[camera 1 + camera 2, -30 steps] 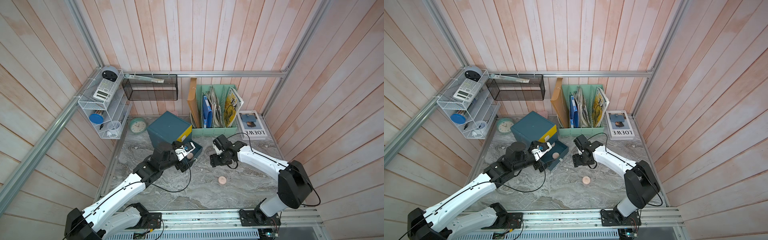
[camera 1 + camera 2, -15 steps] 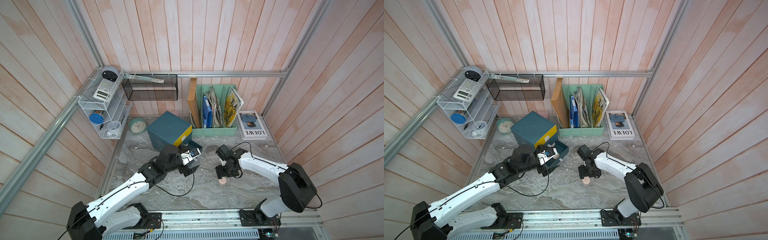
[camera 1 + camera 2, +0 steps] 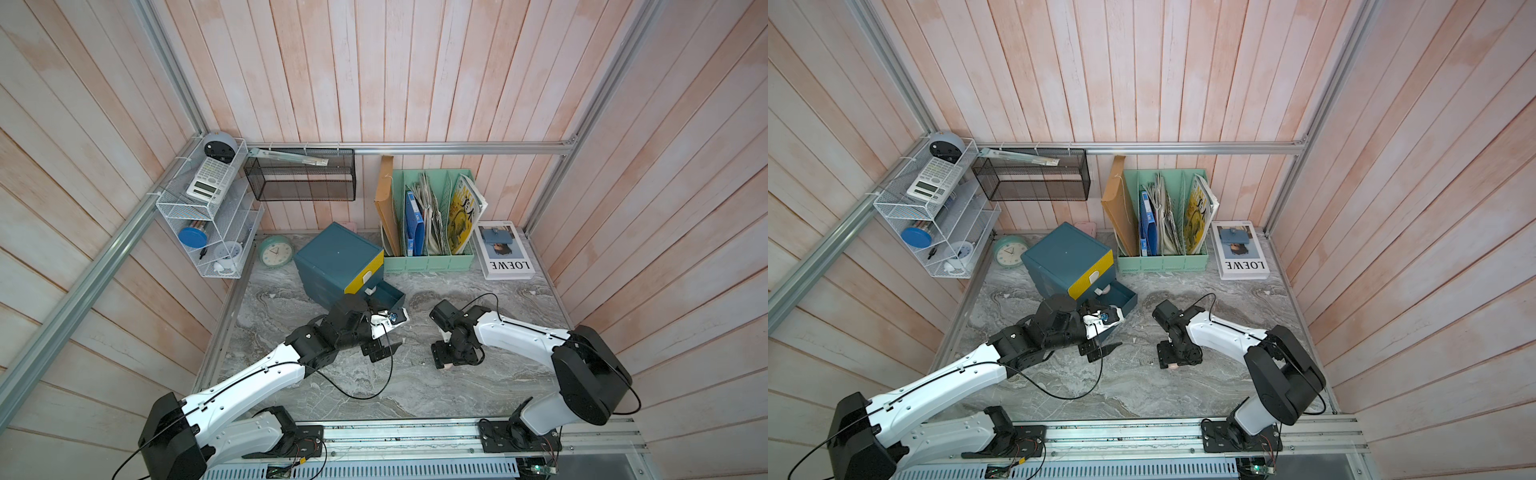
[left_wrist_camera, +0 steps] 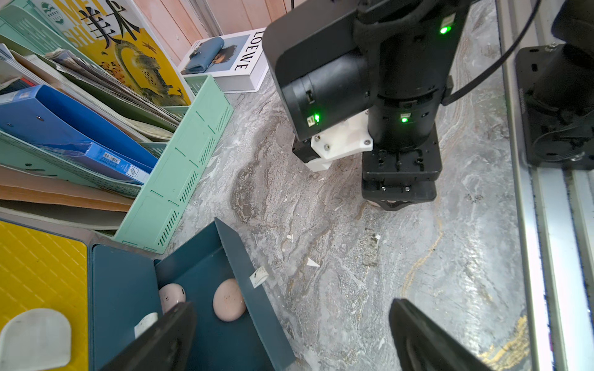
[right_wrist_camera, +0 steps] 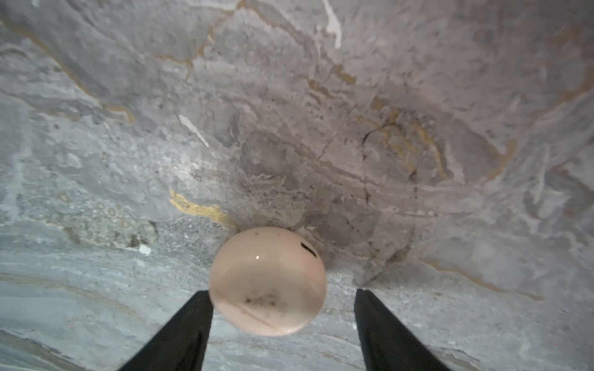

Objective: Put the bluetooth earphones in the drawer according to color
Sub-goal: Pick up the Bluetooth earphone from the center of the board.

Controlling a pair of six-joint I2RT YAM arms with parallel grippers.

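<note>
The grey marbled desk (image 3: 415, 395) carries a mint-green file rack (image 3: 428, 262) against the back wall. A white LOEWE book (image 3: 505, 253) lies flat beside the rack.

To the left of the rack stands the dark teal plastic drawer chest (image 3: 336, 253), turned at an angle. Its yellow-fronted top drawer is shut. A teal-fronted drawer (image 3: 388, 293) lower down is pulled out towards the middle of the desk.

The left end effector (image 3: 384, 349) hangs at the pulled-out drawer's front corner. Its jaws are spread as wide as they go and have nothing between them. In the left wrist view one finger (image 4: 160, 340) sits over the drawer's interior and the other over bare desk.

The right end effector (image 3: 446, 361) points straight down near the middle of the desk, well apart from the chest. Its jaws are parted on either side of a pale pink puck-like earphone case (image 5: 268, 279), which rests on the desk. In the right wrist view one finger (image 5: 193, 321) looks to be against the case's edge. The other stands clear, so the case is not gripped. In both top views only a sliver of the case shows beneath the end effector.

Two more pale pink cases (image 4: 229, 300) lie side by side on the floor of the open drawer, near its front wall.
</note>
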